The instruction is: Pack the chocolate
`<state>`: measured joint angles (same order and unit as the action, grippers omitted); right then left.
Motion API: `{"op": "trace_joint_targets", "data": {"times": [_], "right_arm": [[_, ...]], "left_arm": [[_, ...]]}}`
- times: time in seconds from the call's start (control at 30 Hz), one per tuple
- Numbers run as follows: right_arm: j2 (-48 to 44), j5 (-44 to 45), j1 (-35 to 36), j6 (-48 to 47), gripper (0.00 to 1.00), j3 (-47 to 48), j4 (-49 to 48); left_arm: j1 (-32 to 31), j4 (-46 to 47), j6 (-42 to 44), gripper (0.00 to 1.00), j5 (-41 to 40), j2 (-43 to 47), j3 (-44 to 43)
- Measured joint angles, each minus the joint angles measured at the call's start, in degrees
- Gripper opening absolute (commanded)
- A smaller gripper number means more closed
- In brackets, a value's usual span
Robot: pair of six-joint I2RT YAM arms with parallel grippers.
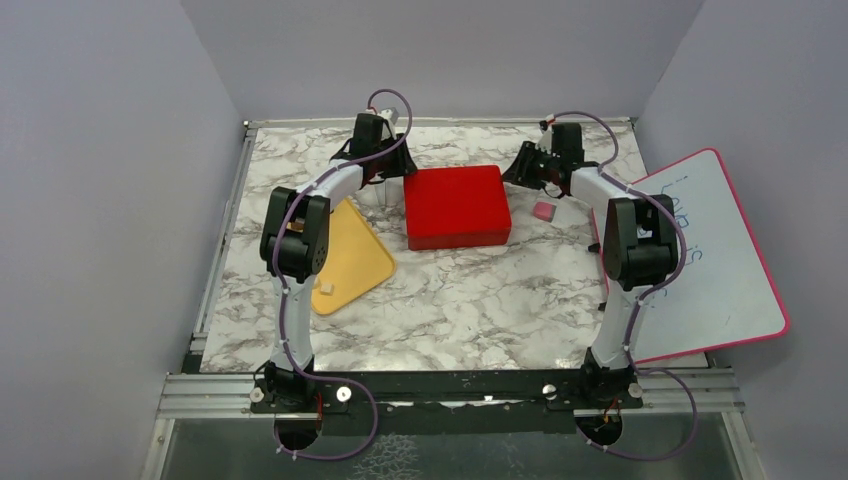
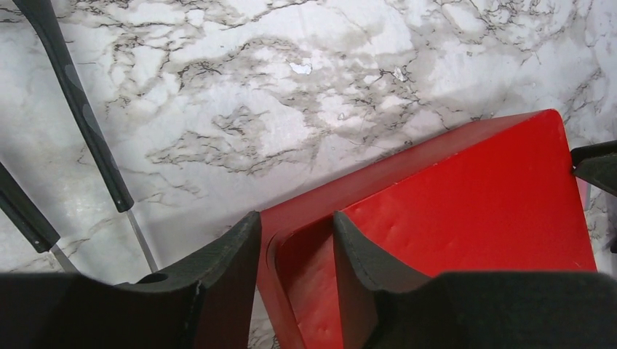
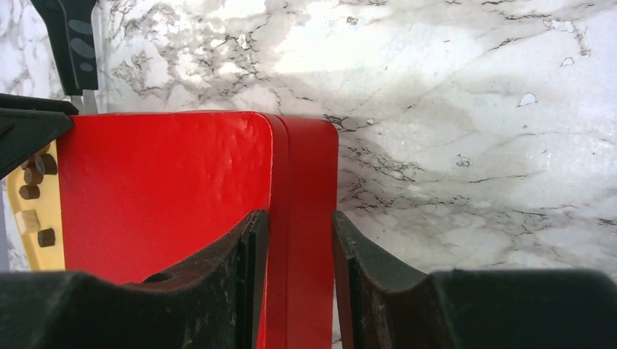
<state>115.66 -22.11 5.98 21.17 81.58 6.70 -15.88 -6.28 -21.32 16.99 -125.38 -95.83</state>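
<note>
Left gripper [image 2: 296, 222]: fingers [image 2: 225, 273] partly open, straddling the rim at the far-left corner of the red box [image 1: 457, 205], one outside the wall and one over the top face. I can't tell if the pads are actually biting. Right gripper [image 3: 298, 217] mirrors it at the far-right corner. Its fingers [image 3: 233, 269] are partly open with the box's side wall filling the gap, and I can't confirm contact there either. The box shows a flat, solid red top in all three views, so I can't see what is inside. Chocolate [image 3: 46, 237] is in the yellow tray [image 1: 355, 250], which lies flat on the marble table [image 1: 470, 300] just beside the box's left side, partly under the left forearm. Right wrist cam shows a few dark rounds and a pale cube on the tray edge. Overhead shows one cream cube near the tray's near corner. Pink block [image 1: 543, 210] is loose on the table right of the box, near the right gripper. Whiteboard [image 1: 700, 250] lies at the right edge.
</note>
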Motion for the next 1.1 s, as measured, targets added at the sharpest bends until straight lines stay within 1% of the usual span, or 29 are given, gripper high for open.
{"op": "trace_joint_targets", "data": {"times": [0.23,0.5,0.57,0.6,0.67,0.73,0.77,0.83,0.9,0.97,1.0,1.07,1.1], "right_arm": [[0.31,0.22,0.0,1.29,0.38,-0.22,-0.66],[-0.5,0.33,0.28,2.95,0.37,-2.86,-3.78],[-1.07,1.29,0.48,2.95,0.37,-3.54,-4.13],[-1.36,1.75,0.81,2.99,0.37,-3.65,-4.07],[-1.9,2.58,1.07,2.97,0.39,-3.67,-3.37],[-2.71,3.34,1.2,2.97,0.45,-3.72,-1.9],[-3.32,3.82,1.2,2.95,0.47,-3.69,-0.52],[-4.66,4.79,1.29,2.8,0.47,-3.63,2.86],[-5.79,5.27,1.44,2.71,0.47,-3.06,6.1],[-7.19,5.7,1.46,2.69,0.43,-2.34,8.66],[-8.2,5.84,1.46,2.58,0.39,-2.01,9.77],[-10.47,5.79,1.46,2.29,0.25,-1.86,11.1],[-11.63,5.77,1.46,2.08,0.16,-1.66,12.0]], "left_arm": [[0.0,0.52,0.17,0.43,0.02,-0.33,0.0],[0.0,0.61,-0.35,0.43,0.5,-0.33,0.07],[0.0,0.5,-0.72,0.43,1.03,-0.28,0.07],[0.0,0.2,-0.92,0.46,1.25,-0.09,0.07],[0.0,-1.14,-1.44,0.52,1.53,0.57,0.09],[0.0,-2.19,-1.88,0.53,1.62,1.7,0.09],[0.0,-2.89,-2.14,0.54,1.6,3.04,0.11],[0.0,-3.21,-2.43,0.53,1.57,5.33,0.11],[0.0,-3.1,-2.64,0.51,1.6,8.0,0.17],[0.0,-2.64,-2.84,0.44,1.62,10.21,0.48],[0.0,-2.32,-2.93,0.42,1.7,11.04,0.76],[-0.02,-1.51,-3.21,0.38,2.47,12.24,1.84],[-0.02,-1.25,-3.32,0.36,2.95,12.35,2.38]]}}
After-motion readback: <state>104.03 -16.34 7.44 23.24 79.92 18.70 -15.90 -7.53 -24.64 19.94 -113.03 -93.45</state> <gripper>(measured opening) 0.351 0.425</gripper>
